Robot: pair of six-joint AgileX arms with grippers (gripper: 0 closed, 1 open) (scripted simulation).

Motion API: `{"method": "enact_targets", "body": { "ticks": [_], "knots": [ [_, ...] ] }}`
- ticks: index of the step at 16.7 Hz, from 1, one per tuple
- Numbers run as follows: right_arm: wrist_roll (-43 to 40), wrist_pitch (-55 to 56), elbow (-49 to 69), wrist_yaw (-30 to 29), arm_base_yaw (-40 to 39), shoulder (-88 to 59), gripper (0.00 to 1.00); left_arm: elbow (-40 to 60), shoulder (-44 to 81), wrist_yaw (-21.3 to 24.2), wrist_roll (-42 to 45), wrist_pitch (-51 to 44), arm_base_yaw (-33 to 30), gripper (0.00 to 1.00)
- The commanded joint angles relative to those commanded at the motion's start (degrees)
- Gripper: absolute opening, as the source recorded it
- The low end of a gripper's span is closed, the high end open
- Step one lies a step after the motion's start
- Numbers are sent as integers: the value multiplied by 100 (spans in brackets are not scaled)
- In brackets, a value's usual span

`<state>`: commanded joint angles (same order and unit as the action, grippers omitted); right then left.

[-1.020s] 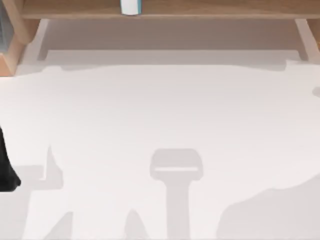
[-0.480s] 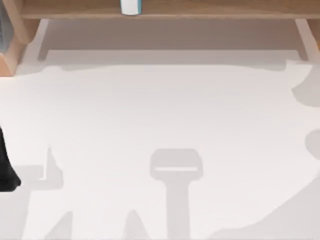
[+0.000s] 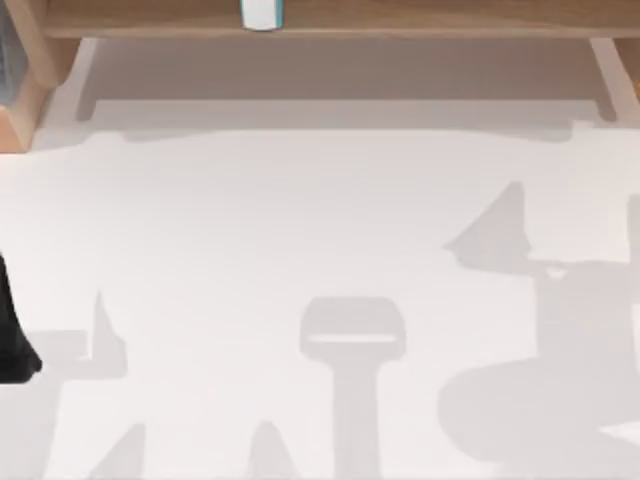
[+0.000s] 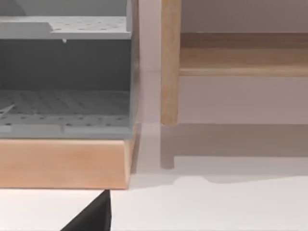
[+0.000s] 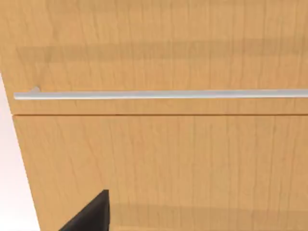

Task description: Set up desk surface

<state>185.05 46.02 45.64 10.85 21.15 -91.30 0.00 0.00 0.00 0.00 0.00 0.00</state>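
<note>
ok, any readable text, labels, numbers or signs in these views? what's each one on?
None readable.
Desk surface: plain white, grey shadows, no markings.
Wooden shelf frame: bare wood, no lettering.
White and teal object on the shelf: cut off at the edge, no legible label.
Grey perforated tray: holes, no text.
Wooden cabinet front with metal handle: no label.

Grey shadows cross the white desk surface [image 3: 300, 220] below a wooden shelf frame [image 3: 400, 18].
</note>
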Motion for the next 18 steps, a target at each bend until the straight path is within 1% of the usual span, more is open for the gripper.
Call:
{"method": "enact_targets", "body": {
  "ticks": [8, 11, 13, 15, 18],
  "knots": [
    [-7780, -1683, -1930, -549, -734, 3675, 100, 0, 0, 0, 0, 0, 0, 100],
    [-10579, -2332, -2579, -700, -1036, 4964, 100, 0, 0, 0, 0, 0, 0, 100],
    [-12305, -2753, -2979, -787, -1234, 5772, 100, 0, 0, 0, 0, 0, 0, 100],
    [-13856, -3154, -3345, -860, -1424, 6521, 100, 0, 0, 0, 0, 0, 0, 100],
    [-15807, -3701, -3820, -950, -1687, 7524, 100, 0, 0, 0, 0, 0, 0, 100]
  ]
}}
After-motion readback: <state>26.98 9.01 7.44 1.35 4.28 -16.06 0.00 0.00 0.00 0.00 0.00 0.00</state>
